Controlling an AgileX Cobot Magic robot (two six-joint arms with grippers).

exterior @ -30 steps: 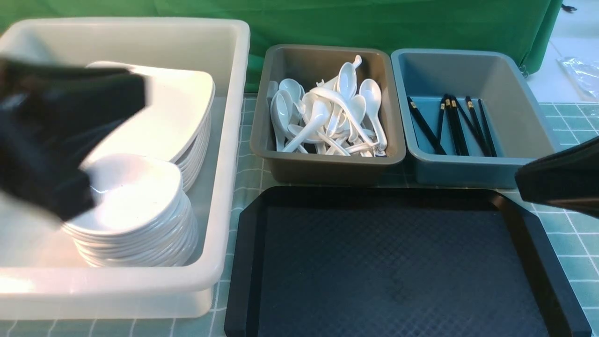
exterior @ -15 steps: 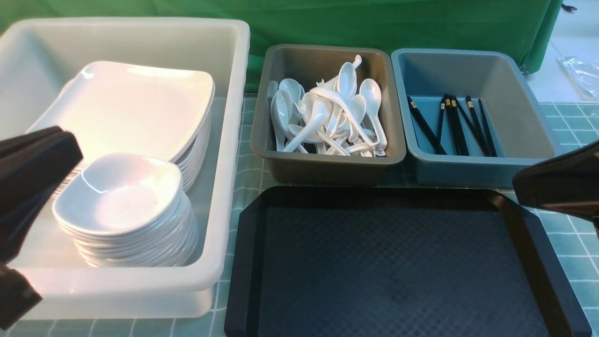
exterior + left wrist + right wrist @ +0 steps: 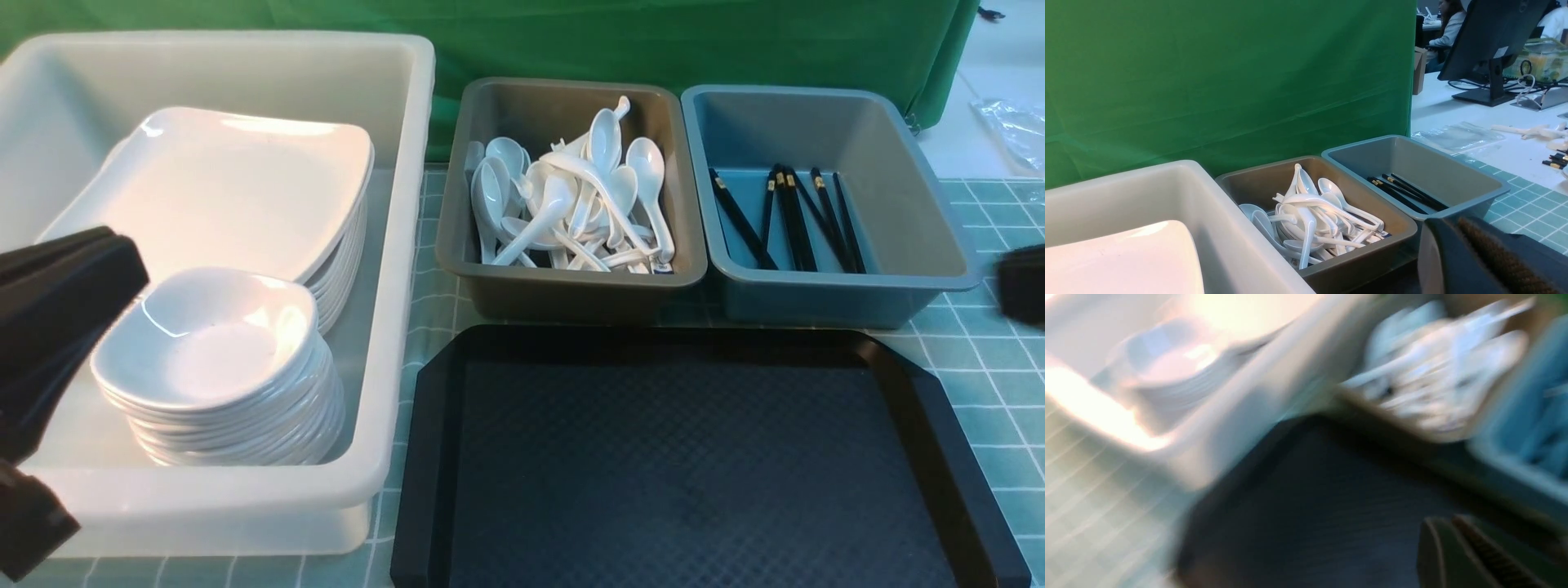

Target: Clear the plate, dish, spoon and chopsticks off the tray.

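The black tray [image 3: 694,457] lies at the front with nothing on it. A stack of white plates [image 3: 237,180] and a stack of small white dishes [image 3: 212,343] sit in the white bin [image 3: 408,245]. Several white spoons [image 3: 571,204] fill the brown bin [image 3: 571,298]. Black chopsticks [image 3: 788,216] lie in the blue bin [image 3: 816,302]. My left gripper [image 3: 131,261] is shut and empty, just left of the dish stack. My right gripper [image 3: 1020,282] is at the right edge, apart from the tray; its blurred wrist view shows it [image 3: 1447,522] shut and empty.
The three bins stand in a row behind and left of the tray on a teal checked cloth [image 3: 980,367]. A green curtain [image 3: 653,41] hangs behind them. In the left wrist view, a desk with a monitor [image 3: 1490,45] lies beyond the cloth.
My left gripper has drawn back from over the dish stack to the left edge, leaving the top dish in full view. My right gripper has pulled away to the right edge.
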